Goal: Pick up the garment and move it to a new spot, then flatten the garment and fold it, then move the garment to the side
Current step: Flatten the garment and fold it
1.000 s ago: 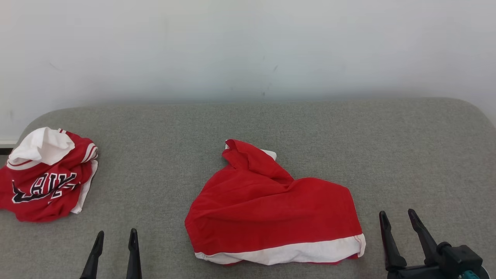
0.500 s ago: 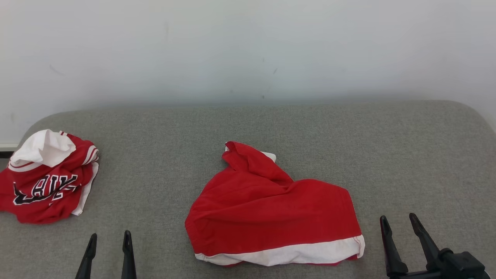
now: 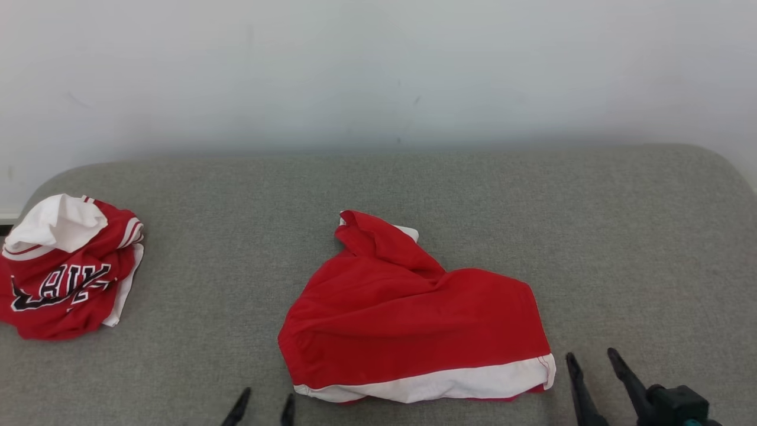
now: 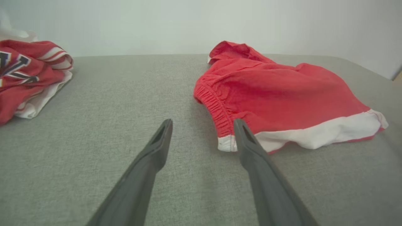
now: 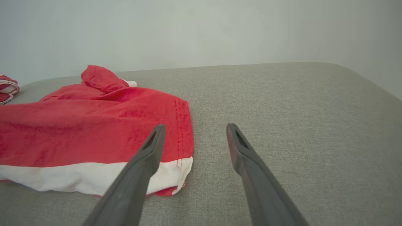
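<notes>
Noting red garment (image 3: 414,319) at middle of grey padded surface (image 3: 621,236), white hem band along near edge, elastic waist at left, one part bunched up at far side. Seeing left gripper (image 3: 267,397) low, just beside garment's near-left corner, fingers spread apart, nothing between. Seeing right gripper (image 3: 591,354) just beside near-right hem corner, fingers likewise apart, empty. Logging second red-and-white jersey (image 3: 65,278) crumpled at far left, well apart.

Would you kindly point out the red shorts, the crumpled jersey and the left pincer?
red shorts (image 3: 414,319), head view, middle of the red cloth.
crumpled jersey (image 3: 59,284), head view, the lettered red front.
left pincer (image 4: 202,122), left wrist view, midway between its fingertips.
</notes>
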Robot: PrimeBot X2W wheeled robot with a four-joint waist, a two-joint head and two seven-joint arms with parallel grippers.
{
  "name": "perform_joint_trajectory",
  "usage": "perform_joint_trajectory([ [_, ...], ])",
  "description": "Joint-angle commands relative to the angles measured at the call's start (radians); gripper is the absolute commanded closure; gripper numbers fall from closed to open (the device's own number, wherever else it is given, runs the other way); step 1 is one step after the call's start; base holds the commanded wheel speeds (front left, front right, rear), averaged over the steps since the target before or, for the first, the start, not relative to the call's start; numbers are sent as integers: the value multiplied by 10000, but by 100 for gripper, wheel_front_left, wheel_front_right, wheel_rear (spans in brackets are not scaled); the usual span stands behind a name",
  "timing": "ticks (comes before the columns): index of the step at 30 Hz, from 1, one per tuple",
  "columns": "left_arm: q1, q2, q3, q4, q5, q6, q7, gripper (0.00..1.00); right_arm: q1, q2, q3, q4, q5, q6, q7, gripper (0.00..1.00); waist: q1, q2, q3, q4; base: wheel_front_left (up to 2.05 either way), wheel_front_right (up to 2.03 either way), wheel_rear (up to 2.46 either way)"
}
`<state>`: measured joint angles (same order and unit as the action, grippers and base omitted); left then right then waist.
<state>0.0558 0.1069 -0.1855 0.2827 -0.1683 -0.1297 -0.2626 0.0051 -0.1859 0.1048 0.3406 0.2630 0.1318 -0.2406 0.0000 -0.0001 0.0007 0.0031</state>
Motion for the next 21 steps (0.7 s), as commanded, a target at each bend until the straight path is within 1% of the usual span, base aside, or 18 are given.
perform_joint_trajectory([
  [1,-215,120,-237,196,-149,6,-32,0,-136,-79,118,213,61,-23,-1,0,0,1,83,-67,0,0,0],
  [8,-1296,523,-1479,1491,-976,3,-32,0,-1029,-58,880,1663,336,-23,-66,0,0,1,409,-216,0,0,0],
  [13,-2043,727,-2018,2244,-1300,3,-32,0,-1759,-6,1454,2769,552,-23,-122,0,0,1,670,-279,0,0,0],
  [15,-2182,766,-2130,2369,-1378,3,-32,0,-1925,37,1563,2938,607,-23,-149,0,0,1,726,-288,0,0,0],
  [18,-2506,808,-2461,2682,-1633,3,-32,0,-2268,94,1839,3501,770,-23,-172,0,0,1,843,-298,0,0,0],
  [21,-2793,851,-2755,3196,-1845,2,-32,0,-2555,161,2069,3997,936,-23,-220,0,0,1,936,-307,0,0,0],
])
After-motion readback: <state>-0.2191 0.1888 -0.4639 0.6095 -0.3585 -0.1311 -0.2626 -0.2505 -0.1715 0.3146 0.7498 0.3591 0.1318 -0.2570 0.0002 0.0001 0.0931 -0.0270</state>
